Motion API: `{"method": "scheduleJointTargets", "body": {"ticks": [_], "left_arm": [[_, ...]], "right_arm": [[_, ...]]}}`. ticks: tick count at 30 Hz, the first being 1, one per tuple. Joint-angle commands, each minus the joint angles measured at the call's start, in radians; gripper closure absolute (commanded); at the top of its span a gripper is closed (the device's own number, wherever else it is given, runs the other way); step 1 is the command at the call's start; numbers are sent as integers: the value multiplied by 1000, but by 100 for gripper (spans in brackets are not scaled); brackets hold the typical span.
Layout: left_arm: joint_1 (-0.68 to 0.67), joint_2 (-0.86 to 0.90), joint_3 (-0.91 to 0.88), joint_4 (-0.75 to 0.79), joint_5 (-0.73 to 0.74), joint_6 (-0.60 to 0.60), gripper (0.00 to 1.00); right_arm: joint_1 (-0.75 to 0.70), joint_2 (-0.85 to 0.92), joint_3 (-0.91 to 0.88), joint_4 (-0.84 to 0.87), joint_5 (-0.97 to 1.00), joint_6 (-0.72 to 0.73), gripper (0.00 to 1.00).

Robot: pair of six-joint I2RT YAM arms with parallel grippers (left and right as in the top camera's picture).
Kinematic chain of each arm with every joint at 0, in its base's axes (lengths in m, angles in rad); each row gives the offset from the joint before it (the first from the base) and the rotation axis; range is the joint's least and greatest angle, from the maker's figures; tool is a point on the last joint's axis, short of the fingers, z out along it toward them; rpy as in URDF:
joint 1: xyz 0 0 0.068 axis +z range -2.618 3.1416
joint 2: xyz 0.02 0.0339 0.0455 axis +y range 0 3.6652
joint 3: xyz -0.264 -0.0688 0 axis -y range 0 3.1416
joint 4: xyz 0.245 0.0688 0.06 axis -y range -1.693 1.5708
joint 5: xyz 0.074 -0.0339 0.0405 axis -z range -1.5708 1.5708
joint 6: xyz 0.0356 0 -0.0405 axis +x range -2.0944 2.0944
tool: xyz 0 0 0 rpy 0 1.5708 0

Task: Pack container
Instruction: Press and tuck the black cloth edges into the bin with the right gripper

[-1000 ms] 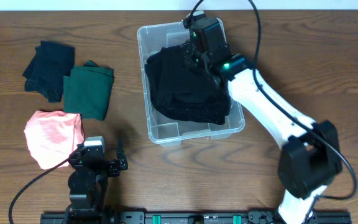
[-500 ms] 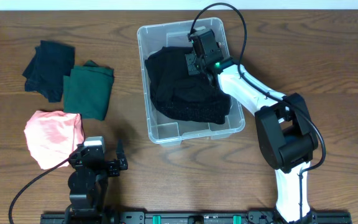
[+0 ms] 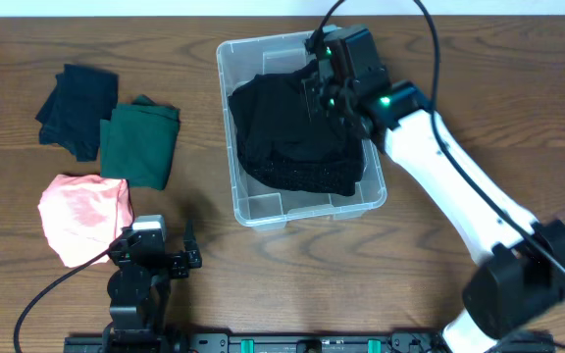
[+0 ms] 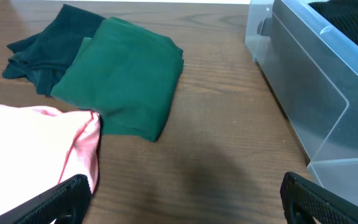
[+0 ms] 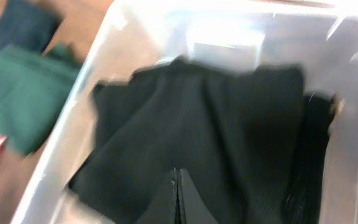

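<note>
The clear container (image 3: 261,208) stands at the table's middle back and holds a black garment (image 3: 292,137). It also shows in the right wrist view (image 5: 73,118) with the black garment (image 5: 229,130), and its side shows in the left wrist view (image 4: 316,93). My right gripper (image 3: 324,90) hovers over the garment near the bin's far right corner, its fingers (image 5: 176,190) shut together with no cloth between them. My left gripper (image 3: 152,257) rests open and empty at the front left (image 4: 185,208).
A dark green folded garment (image 3: 140,145) (image 4: 126,78), a dark teal one (image 3: 77,106) (image 4: 48,46) and a pink one (image 3: 81,216) (image 4: 33,146) lie left of the container. The pink one is just left of my left gripper.
My right gripper has risen and shifted slightly. The black garment stays in the bin. The left arm has not moved.
</note>
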State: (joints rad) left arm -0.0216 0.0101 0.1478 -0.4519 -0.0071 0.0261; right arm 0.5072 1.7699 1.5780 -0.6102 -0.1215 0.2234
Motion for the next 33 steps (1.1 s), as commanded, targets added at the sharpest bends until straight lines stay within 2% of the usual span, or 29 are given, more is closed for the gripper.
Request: {"method": "scheduleJointTargets", "body": {"ticks": [1, 7, 12, 17, 24, 33], "left_arm": [[3, -6, -18, -2, -1, -5, 2], [3, -6, -18, -2, -1, -5, 2], [3, -6, -18, -2, -1, -5, 2], [3, -6, -18, -2, -1, -5, 2], [3, -6, -18, -2, -1, -5, 2], [3, -6, -18, -2, -1, -5, 2]], "right_arm": [[38, 21, -6, -71, -47, 12, 99], [90, 123, -50, -79, -40, 12, 99], [125, 248, -50, -203, -116, 54, 99], [154, 288, -50, -283, -102, 53, 99], [135, 256, -10, -268, -85, 32, 99], [88, 28, 60, -198, -55, -38, 99]]}}
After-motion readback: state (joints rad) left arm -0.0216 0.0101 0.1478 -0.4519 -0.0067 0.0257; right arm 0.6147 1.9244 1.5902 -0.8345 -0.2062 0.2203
